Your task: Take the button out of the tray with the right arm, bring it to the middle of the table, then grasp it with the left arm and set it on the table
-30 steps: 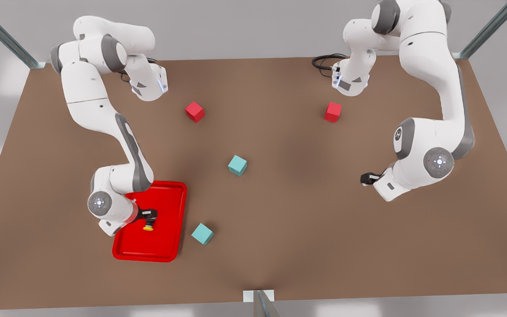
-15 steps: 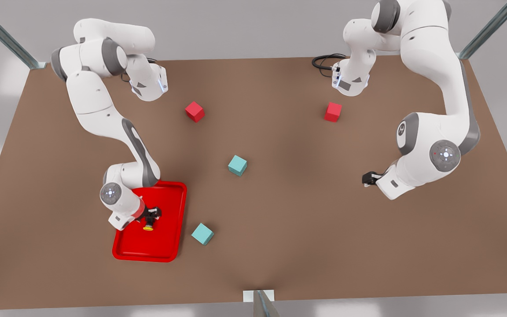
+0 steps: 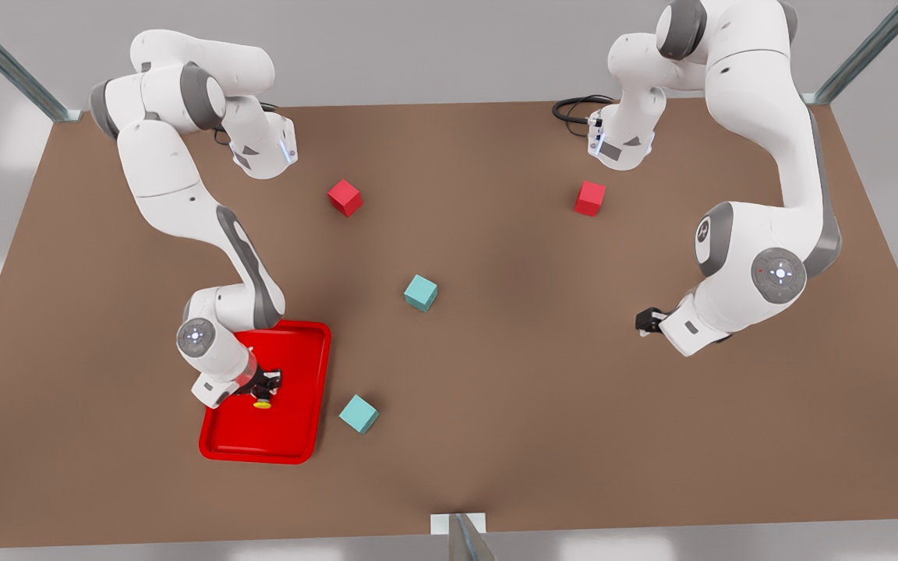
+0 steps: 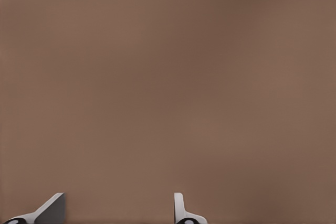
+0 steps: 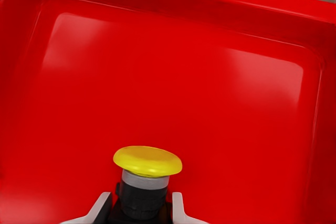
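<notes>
Yellow-capped and dark-bodied, the button (image 5: pixel 147 182) lies on its side on the floor of the tray (image 3: pixel 293 444), roughly at its middle, with the right gripper (image 3: pixel 264 387) down around it. From that arm's wrist camera the two fingers (image 5: pixel 178 208) sit on either side of the button's dark body, pressed against it or very nearly so, the cap showing just past their tips; it looks like a grip on the button. The red tray lies flat on the brown tabletop (image 3: pixel 496 405), near the front view's left and toward its lower edge. Just beside the tray's right rim in the front view, but apart from it, sits a teal cube (image 3: pixel 358 414). A second teal cube (image 3: pixel 421 292) rests near the middle of the tabletop, well clear of the tray. Two red cubes lie farther back, one (image 3: pixel 345 197) toward the front view's left and one (image 3: pixel 590 198) toward its right. Over at the front view's right the left gripper (image 3: pixel 644 321) hangs above bare tabletop, waiting, well apart from everything else; its wrist camera shows the fingers (image 4: pixel 181 211) spread wide with nothing between them.
</notes>
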Robot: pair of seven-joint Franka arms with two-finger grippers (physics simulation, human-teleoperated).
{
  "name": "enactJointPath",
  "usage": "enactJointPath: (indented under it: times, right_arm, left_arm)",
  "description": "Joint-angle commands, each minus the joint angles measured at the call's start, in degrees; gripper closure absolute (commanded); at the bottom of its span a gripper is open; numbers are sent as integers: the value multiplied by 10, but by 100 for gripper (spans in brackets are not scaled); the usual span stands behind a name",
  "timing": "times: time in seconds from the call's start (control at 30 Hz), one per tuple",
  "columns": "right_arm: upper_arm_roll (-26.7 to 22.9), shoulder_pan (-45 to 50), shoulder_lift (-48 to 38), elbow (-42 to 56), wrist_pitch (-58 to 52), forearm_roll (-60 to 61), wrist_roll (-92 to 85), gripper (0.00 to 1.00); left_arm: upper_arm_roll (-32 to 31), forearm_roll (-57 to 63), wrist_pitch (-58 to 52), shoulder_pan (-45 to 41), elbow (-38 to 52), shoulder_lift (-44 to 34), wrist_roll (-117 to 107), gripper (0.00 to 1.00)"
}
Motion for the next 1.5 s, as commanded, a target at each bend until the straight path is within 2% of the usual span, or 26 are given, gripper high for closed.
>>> enactJointPath:
  times: [0.0,0.07,0.13,0.23,0.27,0.3,0.37,0.47,0.57,0.6,0.63,0.67,0.83,0.9,0.97,1.0,1.07,1.1,1.13,1.27,1.37,1.4,1.43,1.47]
  right_arm:
    - [0,0,-11,0,-3,-5,-5,64]
    - [16,0,-44,17,-62,-6,1,66]
    - [60,0,-77,77,-146,-3,8,76]
    - [109,-1,-79,107,-173,-4,114,78]
    - [127,1,-70,129,-175,-6,41,72]
    - [140,9,-59,136,-174,-6,14,73]
    - [142,75,-1,231,-209,-36,-20,74]
    - [137,187,73,323,-193,-65,-55,76]
    - [142,236,145,419,-160,-67,-159,77]
    - [146,237,167,428,-88,-56,-235,77]
    - [173,237,185,437,-72,-49,-281,77]
    - [175,256,199,480,-80,-50,-330,77]
    - [176,299,209,493,-23,-51,-456,78]
    - [170,324,212,492,-32,-54,-499,78]
    - [165,323,208,494,-138,-57,-536,78]
    - [162,323,208,493,-166,-62,-542,79]
    - [162,324,208,492,-237,-74,-571,79]
    - [162,326,211,485,-237,-77,-568,78]
    - [123,372,213,482,-237,-84,-552,78]
    - [73,412,276,484,-172,-86,-514,78]
    - [71,413,299,485,-158,-86,-505,77]
    - [67,412,299,486,-158,-86,-499,11]
    - [67,412,298,488,-159,-85,-498,0]
    - [67,412,296,488,-159,-84,-486,0]
  left_arm:
    - [0,1,3,0,0,0,-4,0]
    - [0,1,0,0,-1,-5,-4,0]
    - [-1,0,-6,0,1,-8,-6,0]
    - [0,1,-7,1,-5,-8,-3,0]
    - [2,1,-7,2,-5,-8,-3,0]
    - [2,1,-18,2,-5,-10,-4,0]
    - [16,0,-28,3,0,-14,-6,0]
    - [32,-2,-28,3,-2,-10,-5,0]
    - [33,-3,-37,3,-4,-13,-5,0]
    - [33,-3,-37,3,-5,-12,-4,0]
    - [33,-3,-37,3,-5,-11,-4,0]
    - [33,-2,-37,3,-6,-11,-4,0]
    - [46,-1,-40,4,-6,-7,-3,0]
    - [47,-1,-40,4,-7,-7,-3,0]
    - [47,-2,-40,7,-7,-7,-8,0]
    - [49,-2,-43,7,-6,-7,-64,0]
    - [34,-7,-64,-34,-1,6,-597,0]
    - [33,-14,-52,-47,4,16,-759,0]
    - [33,-21,-27,-64,38,45,-923,0]
    - [34,-16,-27,-65,58,75,-961,0]
    - [35,-13,-27,-76,58,78,-961,0]
    - [35,-14,-28,-78,58,78,-970,0]
    - [35,-14,-27,-82,58,78,-973,0]
    - [35,-14,-28,-83,58,78,-979,0]
